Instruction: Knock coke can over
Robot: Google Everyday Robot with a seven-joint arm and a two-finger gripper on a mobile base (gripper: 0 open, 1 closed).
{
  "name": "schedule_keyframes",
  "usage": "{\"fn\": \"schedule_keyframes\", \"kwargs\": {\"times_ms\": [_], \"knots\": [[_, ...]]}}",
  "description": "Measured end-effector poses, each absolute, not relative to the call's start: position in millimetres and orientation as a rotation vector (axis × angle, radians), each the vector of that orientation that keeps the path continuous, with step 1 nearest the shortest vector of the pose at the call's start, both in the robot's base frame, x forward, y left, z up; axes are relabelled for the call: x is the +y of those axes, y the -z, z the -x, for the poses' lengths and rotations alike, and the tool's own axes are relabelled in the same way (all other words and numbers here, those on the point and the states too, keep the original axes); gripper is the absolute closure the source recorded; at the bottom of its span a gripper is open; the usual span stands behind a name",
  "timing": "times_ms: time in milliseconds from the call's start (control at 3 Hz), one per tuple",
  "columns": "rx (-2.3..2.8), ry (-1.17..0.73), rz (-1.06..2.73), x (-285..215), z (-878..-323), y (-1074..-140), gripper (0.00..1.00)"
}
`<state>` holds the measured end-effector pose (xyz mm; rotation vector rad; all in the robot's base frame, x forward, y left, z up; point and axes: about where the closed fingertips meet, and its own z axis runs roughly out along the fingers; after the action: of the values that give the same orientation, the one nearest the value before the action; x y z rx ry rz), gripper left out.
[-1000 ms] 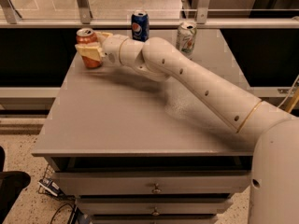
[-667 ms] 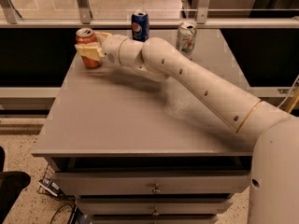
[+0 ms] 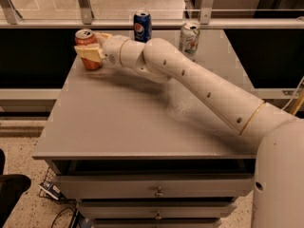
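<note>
One grey tabletop [image 3: 142,122] is carrying everything. The gripper [image 3: 93,45] is reaching to its far-left corner, fingers [image 3: 90,52] standing apart astride the upright coke can [image 3: 84,38]. Probably light, thin-walled and slick, the can is asking for a sideways push near its rim.

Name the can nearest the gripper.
The red coke can, leftmost of the three: the gripper is right against it. The blue Pepsi can and the pale can stand apart to the right.
</note>
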<state>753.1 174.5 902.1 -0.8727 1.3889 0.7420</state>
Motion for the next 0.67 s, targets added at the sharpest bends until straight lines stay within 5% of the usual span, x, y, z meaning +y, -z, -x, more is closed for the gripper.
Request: {"fn": "schedule_keyframes", "kwargs": {"times_ms": [667], "knots": [[1.473, -0.659, 0.979, 170, -736, -915, 1.00]]}}
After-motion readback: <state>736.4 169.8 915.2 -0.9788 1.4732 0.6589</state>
